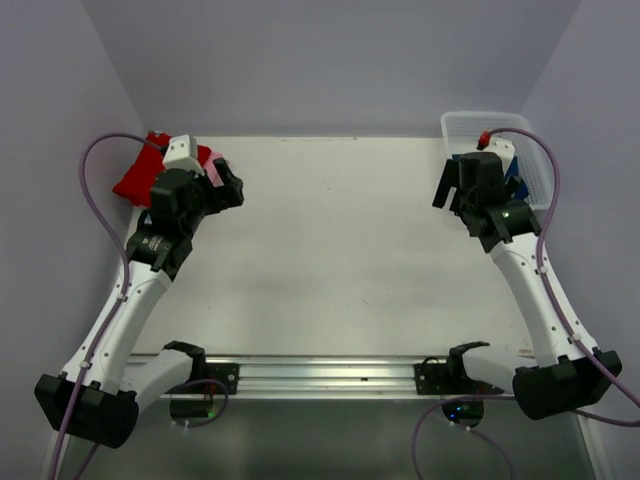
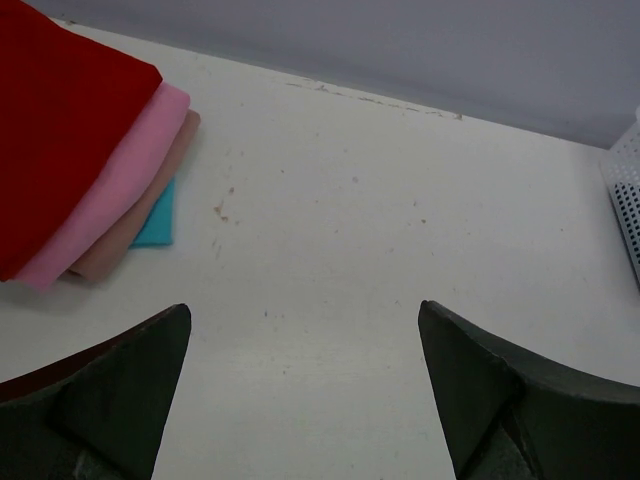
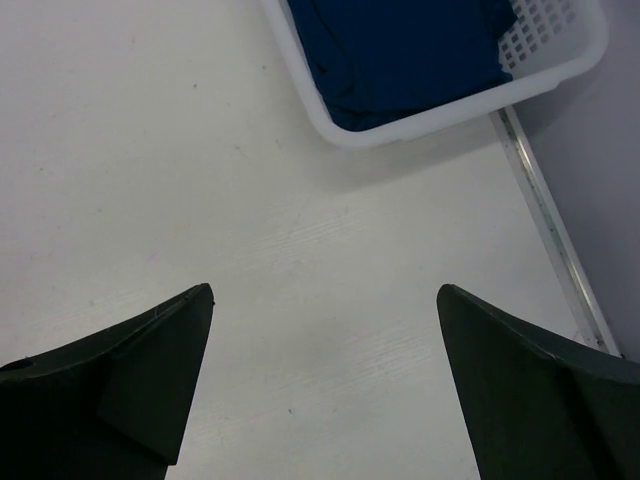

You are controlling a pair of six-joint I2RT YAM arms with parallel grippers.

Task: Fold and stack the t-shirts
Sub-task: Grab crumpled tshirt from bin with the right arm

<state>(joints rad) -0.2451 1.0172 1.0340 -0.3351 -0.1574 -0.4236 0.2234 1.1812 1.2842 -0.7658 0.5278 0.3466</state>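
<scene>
A folded stack lies at the back left of the table (image 1: 330, 250): a red t-shirt (image 2: 60, 120) on top, a pink one (image 2: 125, 185) under it, then a tan layer and a teal one (image 2: 160, 215) at the bottom. The red shirt also shows in the top view (image 1: 138, 178). The navy blue t-shirt (image 3: 400, 50) lies crumpled inside the white mesh basket (image 3: 440, 120); its print is hidden. My left gripper (image 2: 303, 310) is open and empty, just right of the stack (image 1: 232, 185). My right gripper (image 3: 325, 290) (image 1: 450, 190) is open and empty over bare table, just left of the basket.
The white mesh basket (image 1: 480, 125) stands at the back right corner, against the right wall. Its corner shows at the right edge of the left wrist view (image 2: 625, 190). A metal rail (image 3: 550, 230) runs along the table's right edge. Purple walls enclose three sides.
</scene>
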